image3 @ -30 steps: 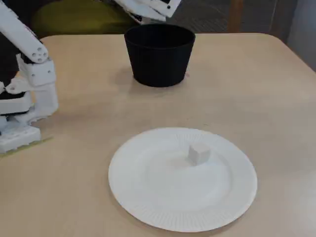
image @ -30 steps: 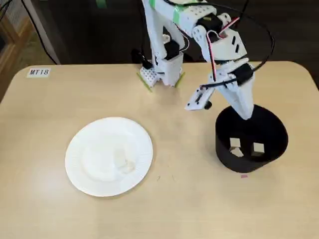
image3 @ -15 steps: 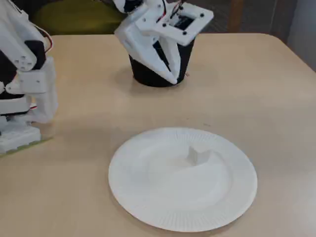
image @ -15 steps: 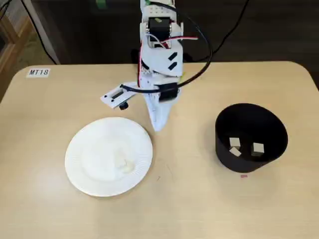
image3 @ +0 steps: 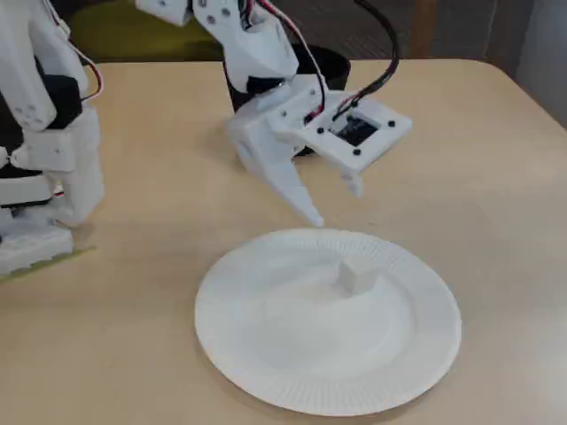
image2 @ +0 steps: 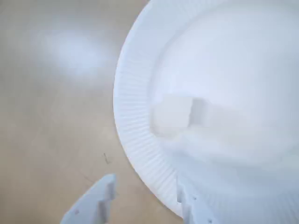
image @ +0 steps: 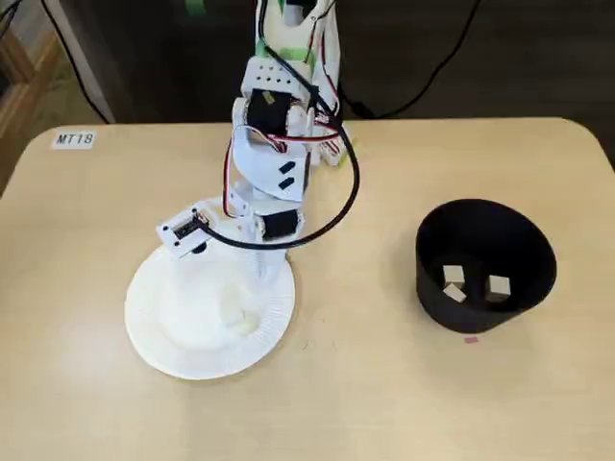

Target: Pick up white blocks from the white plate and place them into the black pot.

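Note:
One small white block (image3: 357,276) lies on the white plate (image3: 292,354), a little right of its centre; the wrist view shows this block (image2: 172,115) just inside the ribbed rim of the plate (image2: 133,93). My gripper (image3: 330,204) hangs open and empty just above the plate's far rim, a short way from the block. In the wrist view its fingertips (image2: 96,205) straddle the rim. The black pot (image: 428,283) stands to the right of the plate (image: 163,322) and holds three white blocks (image: 497,285). The gripper (image: 261,274) is over the plate's upper right part.
The arm's white base (image3: 35,168) stands at the left in a fixed view. A label reading MT18 (image: 75,139) is stuck near the table's far left corner. A small pink mark (image: 470,338) lies in front of the pot. The arm partly hides the pot (image3: 332,66).
The arm has swung from above the black pot across to the white plate and come down over its rim. The gripper was shut and is now opening, empty.

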You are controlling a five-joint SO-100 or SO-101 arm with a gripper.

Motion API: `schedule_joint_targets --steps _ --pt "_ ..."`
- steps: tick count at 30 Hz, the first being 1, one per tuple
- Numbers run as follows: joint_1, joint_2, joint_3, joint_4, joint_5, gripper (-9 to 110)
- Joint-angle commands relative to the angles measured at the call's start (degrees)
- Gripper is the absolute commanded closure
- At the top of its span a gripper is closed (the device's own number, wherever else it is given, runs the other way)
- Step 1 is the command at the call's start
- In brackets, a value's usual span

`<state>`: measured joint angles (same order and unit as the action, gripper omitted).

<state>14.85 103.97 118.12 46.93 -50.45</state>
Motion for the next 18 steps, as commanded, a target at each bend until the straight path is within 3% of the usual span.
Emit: schedule_joint_targets --steps 1,18 --pt "2.46 -1.93 -3.34 -1.05 -1.93 74" --pt "4.75 -18.46 -15.21 -1.58 -5.98 79"
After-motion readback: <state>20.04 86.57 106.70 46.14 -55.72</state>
